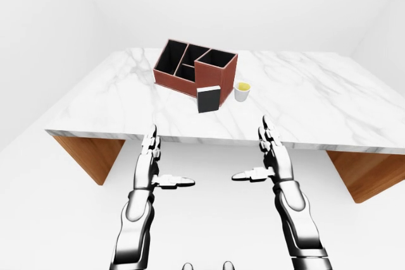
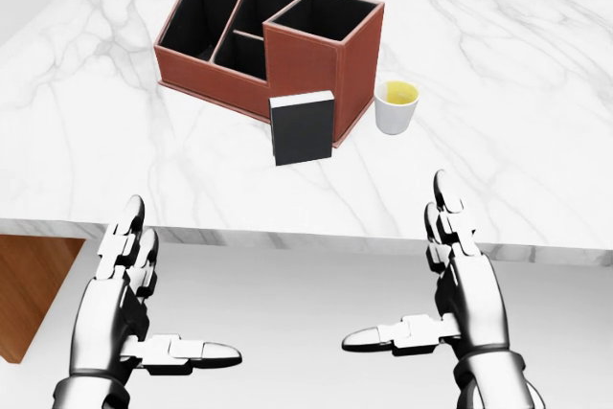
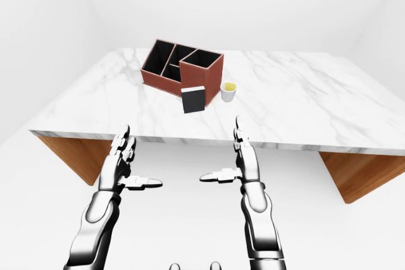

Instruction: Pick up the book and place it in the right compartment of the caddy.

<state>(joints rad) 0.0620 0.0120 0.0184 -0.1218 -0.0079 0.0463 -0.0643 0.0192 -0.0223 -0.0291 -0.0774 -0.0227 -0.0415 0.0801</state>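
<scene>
The upright black rectangular book [image 2: 303, 127] is leaning against the brown leather caddy [image 2: 316, 74], lying up-left of the nearer, empty, open-fingered right hand [image 2: 458, 280].

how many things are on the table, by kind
book: 1
caddy: 1
cup: 1
total: 3

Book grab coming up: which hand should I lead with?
Probably the right hand. The book stands against the caddy about midway between both open hands, but the tall right compartment and the cup lie toward the right, so placing suits it better than the left hand.
</scene>
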